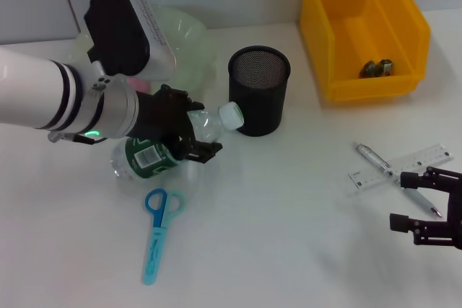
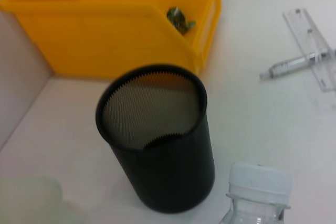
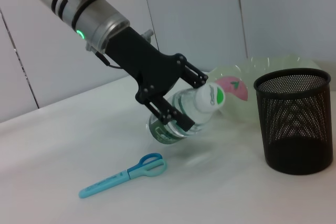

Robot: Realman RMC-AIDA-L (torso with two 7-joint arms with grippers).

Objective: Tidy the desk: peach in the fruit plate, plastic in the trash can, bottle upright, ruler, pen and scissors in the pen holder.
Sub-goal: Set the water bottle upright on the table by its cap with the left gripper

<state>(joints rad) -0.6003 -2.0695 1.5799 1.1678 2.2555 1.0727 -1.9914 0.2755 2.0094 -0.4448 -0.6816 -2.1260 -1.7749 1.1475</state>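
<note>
One plastic bottle (image 1: pixel 170 146) is pinched by the left end effector (image 1: pixel 189 135) and held tilted over the worktop (image 1: pixel 289 236), its cap toward the mesh pen holder (image 1: pixel 259 90); the right end effector (image 1: pixel 433 207) is spread near the ruler (image 1: pixel 426 160).

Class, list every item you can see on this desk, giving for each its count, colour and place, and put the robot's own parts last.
Bottle: one, clear with white cap and green label, tilted in the left gripper.
Pen holder: one, black mesh, desk centre.
Scissors: one, blue, front of the bottle.
Ruler: one, clear, right side.
Pen: one, silver, across the ruler.
Bin: one, yellow, back right.
Plastic: one crumpled piece, inside the bin.
Fruit plate: one, pale green, back left.
Peach: one, pink, in the plate.
Left gripper: shut on bottle.
Right gripper: open, near the ruler.
</note>
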